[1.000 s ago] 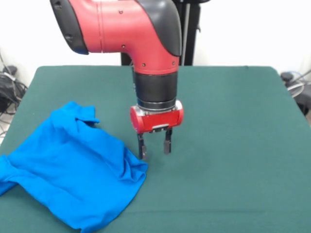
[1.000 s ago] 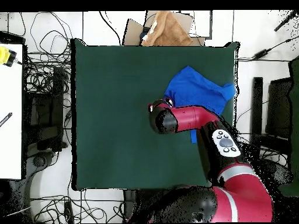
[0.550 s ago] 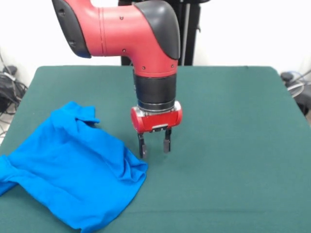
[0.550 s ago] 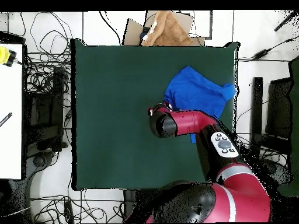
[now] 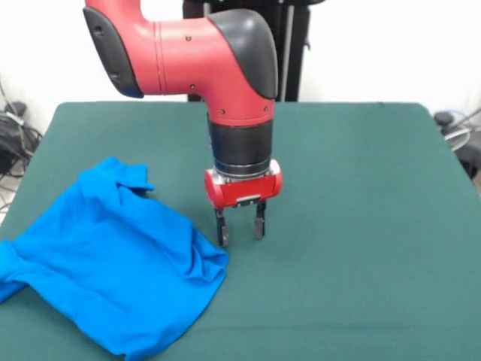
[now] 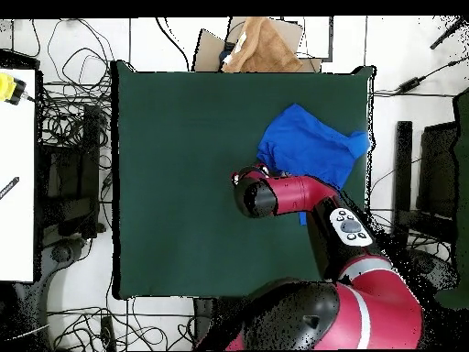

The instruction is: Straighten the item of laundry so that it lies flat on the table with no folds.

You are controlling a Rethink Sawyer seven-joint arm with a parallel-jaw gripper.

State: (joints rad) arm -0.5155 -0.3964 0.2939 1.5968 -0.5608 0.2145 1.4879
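Observation:
The item of laundry (image 5: 113, 263) is a bright blue T-shirt, plain side up, lying rumpled with folds at the front left of the dark green table (image 5: 361, 226). In the overhead view the item of laundry (image 6: 307, 142) sits near the table's (image 6: 183, 165) right edge, partly under the arm. My gripper (image 5: 240, 229) hangs open just off the shirt's right edge, one finger close to the cloth, with nothing between its fingers. The gripper itself is hidden under the wrist in the overhead view.
Cables (image 6: 73, 156) lie on the floor left of the table. A brown cloth on cardboard (image 6: 259, 46) sits beyond the table's top edge. A white surface (image 6: 16, 183) stands at the far left.
The upper arm has shifted slightly while the gripper stayed over the same spot beside the shirt. The shirt has not moved.

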